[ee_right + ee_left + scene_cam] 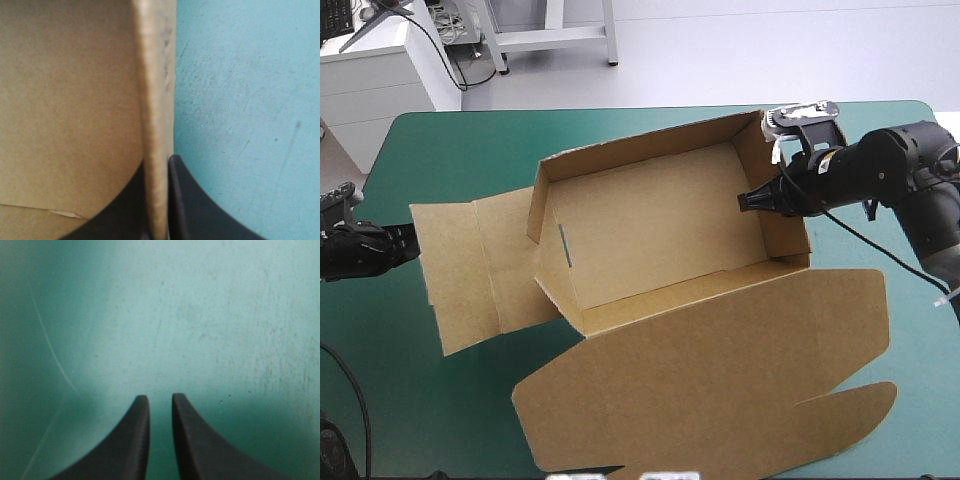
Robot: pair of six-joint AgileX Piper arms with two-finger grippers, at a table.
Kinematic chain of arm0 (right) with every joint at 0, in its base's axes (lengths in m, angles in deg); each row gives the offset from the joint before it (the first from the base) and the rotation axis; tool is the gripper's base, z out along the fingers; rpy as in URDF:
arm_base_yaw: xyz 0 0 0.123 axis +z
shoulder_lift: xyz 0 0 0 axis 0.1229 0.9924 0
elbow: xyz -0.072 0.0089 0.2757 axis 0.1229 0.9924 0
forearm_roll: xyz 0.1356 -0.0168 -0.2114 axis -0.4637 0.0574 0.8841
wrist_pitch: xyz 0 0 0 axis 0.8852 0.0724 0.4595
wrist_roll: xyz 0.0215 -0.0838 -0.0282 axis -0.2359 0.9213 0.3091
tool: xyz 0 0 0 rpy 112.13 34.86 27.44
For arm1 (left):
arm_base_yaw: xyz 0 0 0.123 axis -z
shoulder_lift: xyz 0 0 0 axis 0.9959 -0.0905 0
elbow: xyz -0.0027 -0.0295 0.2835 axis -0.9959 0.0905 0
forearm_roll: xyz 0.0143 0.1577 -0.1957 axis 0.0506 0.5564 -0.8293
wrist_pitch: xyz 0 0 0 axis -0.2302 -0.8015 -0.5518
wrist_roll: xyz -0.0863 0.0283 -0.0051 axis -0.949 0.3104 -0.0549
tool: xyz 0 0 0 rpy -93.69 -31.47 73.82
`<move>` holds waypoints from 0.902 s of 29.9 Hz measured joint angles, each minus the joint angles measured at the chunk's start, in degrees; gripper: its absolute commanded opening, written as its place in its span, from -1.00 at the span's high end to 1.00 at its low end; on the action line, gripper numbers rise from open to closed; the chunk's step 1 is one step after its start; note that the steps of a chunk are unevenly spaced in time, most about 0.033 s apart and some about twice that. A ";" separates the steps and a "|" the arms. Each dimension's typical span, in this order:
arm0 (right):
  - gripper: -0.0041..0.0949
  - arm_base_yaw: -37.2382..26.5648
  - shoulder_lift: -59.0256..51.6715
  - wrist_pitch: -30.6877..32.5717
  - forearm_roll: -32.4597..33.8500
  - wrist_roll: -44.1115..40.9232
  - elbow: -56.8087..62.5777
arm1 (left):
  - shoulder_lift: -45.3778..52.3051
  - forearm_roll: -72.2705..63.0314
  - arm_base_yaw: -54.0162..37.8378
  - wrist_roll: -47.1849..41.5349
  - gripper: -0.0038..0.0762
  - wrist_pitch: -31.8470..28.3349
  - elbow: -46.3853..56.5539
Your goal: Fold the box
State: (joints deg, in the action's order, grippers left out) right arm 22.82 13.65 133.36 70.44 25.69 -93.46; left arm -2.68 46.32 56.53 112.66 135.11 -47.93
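1. The brown box (650, 230) sits at the middle of the bench (460, 140) as an open tray with its walls raised.
2. Its lid (720, 370) lies flat toward the near edge. A side flap (470, 270) lies flat toward the bench's left edge.
3. The right end effector (748, 200) reaches in from the right and grips the box's right wall (775, 190) near its top rim.
4. In the right wrist view that wall (156, 75) stands edge-on between the black fingers of the right end effector (159, 165). They are all but closed on the board, one finger inside the box (70, 100) and one outside over the teal-green cover (240, 100).
5. The left end effector (410, 240) is at the bench's left edge, just beside the tip of the side flap.
6. In its own wrist view the left end effector (158, 402) has a narrow gap between its fingers, with only bare teal-green cover (200, 315) ahead and no board in sight.
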 measured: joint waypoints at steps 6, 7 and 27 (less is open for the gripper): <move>0.92 0.00 0.93 -2.00 -1.68 0.17 0.00 | 0.00 -1.21 0.00 1.11 -0.55 1.92 0.00; 0.92 0.00 1.00 -2.67 -2.10 0.17 0.00 | 0.00 -2.26 0.06 1.23 -0.55 2.38 0.00; 0.92 -4.52 6.91 -6.57 -6.91 0.18 0.00 | -0.63 -25.32 12.57 21.50 -0.55 12.85 0.00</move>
State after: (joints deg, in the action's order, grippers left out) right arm 18.30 20.56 126.80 63.53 25.87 -93.46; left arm -3.31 21.01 69.10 134.16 147.97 -47.93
